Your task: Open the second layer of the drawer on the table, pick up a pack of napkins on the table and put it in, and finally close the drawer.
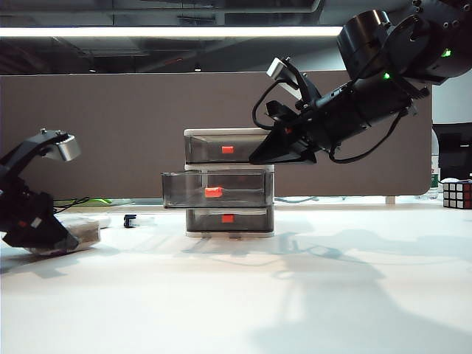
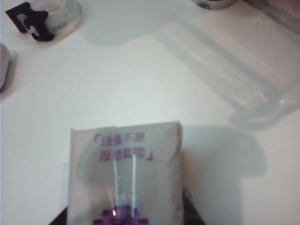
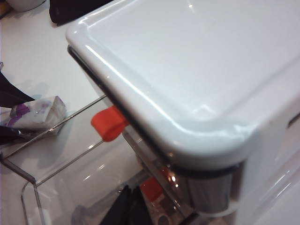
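The drawer (image 1: 228, 134) stands mid-table, and its second layer (image 1: 184, 190) is pulled out toward the front, with the red-orange handle (image 1: 214, 192) showing. The pack of napkins (image 1: 85, 234) lies on the table (image 1: 243, 295) at the far left. My left gripper (image 1: 55, 243) is down over the pack. In the left wrist view the pack (image 2: 124, 173) fills the space in my left gripper (image 2: 125, 216), and a dark finger presses each side. My right gripper (image 1: 258, 157) hangs shut and empty beside the top drawer. Its fingers (image 3: 126, 208) are together over the open second layer (image 3: 51, 126).
A brown partition (image 1: 110, 133) runs behind the table. A Rubik's cube (image 1: 457, 194) sits at the far right. A small black clip (image 1: 130, 220) lies left of the cabinet, and a clear round object (image 2: 61, 14) is beside the clip (image 2: 30, 21) in the left wrist view.
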